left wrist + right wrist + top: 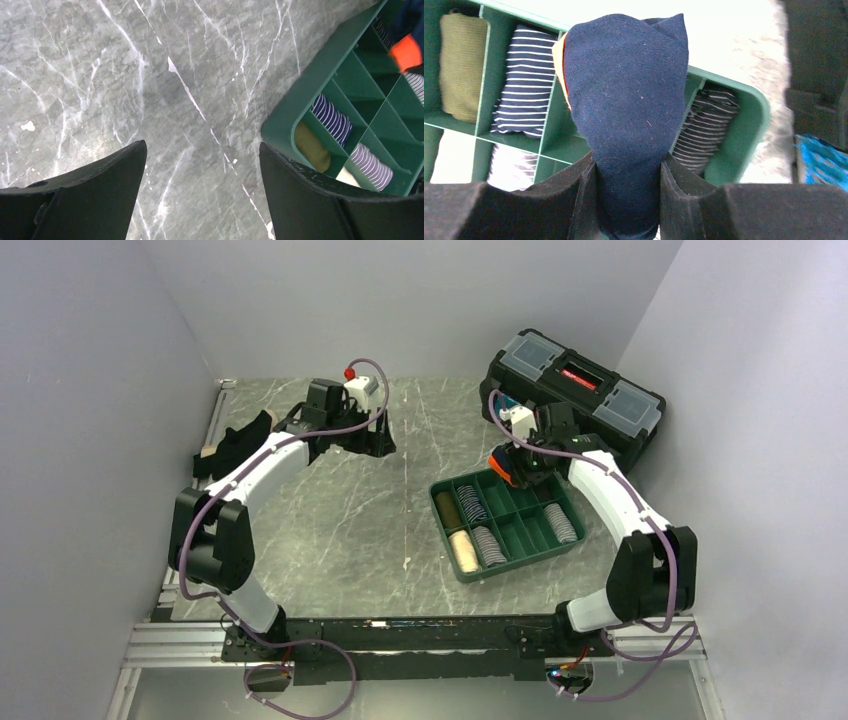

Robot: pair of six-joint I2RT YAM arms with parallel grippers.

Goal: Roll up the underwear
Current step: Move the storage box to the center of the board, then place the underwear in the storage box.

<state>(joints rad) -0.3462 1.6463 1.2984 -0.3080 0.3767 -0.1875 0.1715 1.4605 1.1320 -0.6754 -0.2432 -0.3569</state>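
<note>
Overhead, plain grey walls (420,300) close in a grey marbled table (340,530) veined with white. A black toolbox (575,390) with a red latch sits in the far right corner. Just before it, toward the right edge, a green compartment tray (505,567) lies slanted to the table's edges.

The right gripper (522,468) hangs over the tray's far end, its fingers (569,200) pressed against both sides of the dark navy underwear (624,90). The roll's long axis runs along the fingers. Its rounded end points away from the wrist, out past the fingertips and above the tray, and an orange strip shows down one side. Whether it touches the tray cannot be told.

The left gripper (202,145) hovers near the far edge, left of centre, spread wide over bare marble with nothing between its fingers.

A black garment (235,440) lies at the far left edge. Striped rolls (487,545), an olive roll (447,508) and a cream roll (462,550) fill tray compartments.
</note>
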